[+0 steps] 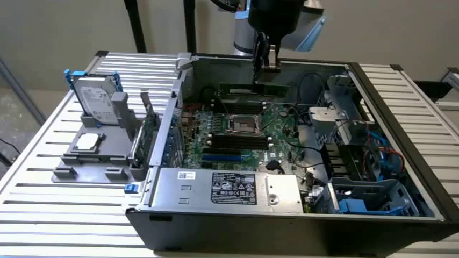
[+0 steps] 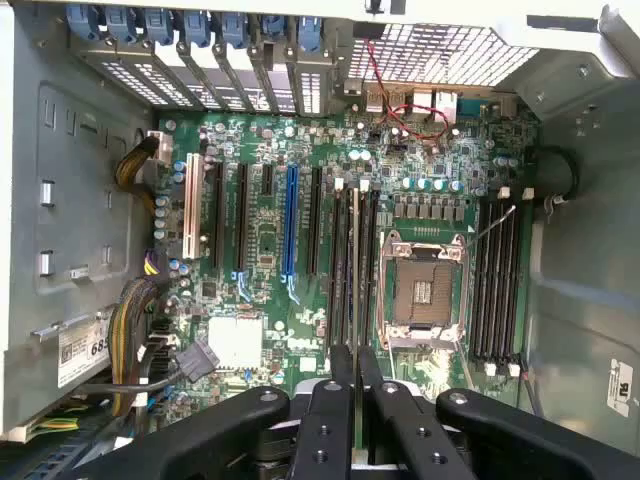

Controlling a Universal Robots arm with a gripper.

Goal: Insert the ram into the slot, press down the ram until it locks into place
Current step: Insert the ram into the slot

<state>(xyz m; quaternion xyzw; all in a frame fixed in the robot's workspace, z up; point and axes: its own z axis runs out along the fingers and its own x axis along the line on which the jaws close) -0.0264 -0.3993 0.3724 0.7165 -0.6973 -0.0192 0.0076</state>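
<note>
The ram (image 1: 251, 88), a thin green stick, hangs level in the air inside the open computer case, above the motherboard (image 1: 280, 121). My gripper (image 1: 264, 69) comes down from above and is shut on the ram's upper edge. In the wrist view the ram (image 2: 355, 250) shows edge-on as a thin line between the black fingers (image 2: 342, 372). It lies along the black memory slots (image 2: 340, 280) beside the processor socket (image 2: 425, 290). The ram is still above the board and clear of the slots (image 1: 237, 142).
A second bank of slots (image 2: 497, 285) lies on the socket's other side. The power supply (image 1: 222, 188) sits at the case front, a drive cage (image 1: 366, 196) at the exterior view's right. A hard drive (image 1: 97, 102) stands on a grey fixture on the slatted table (image 1: 43, 215).
</note>
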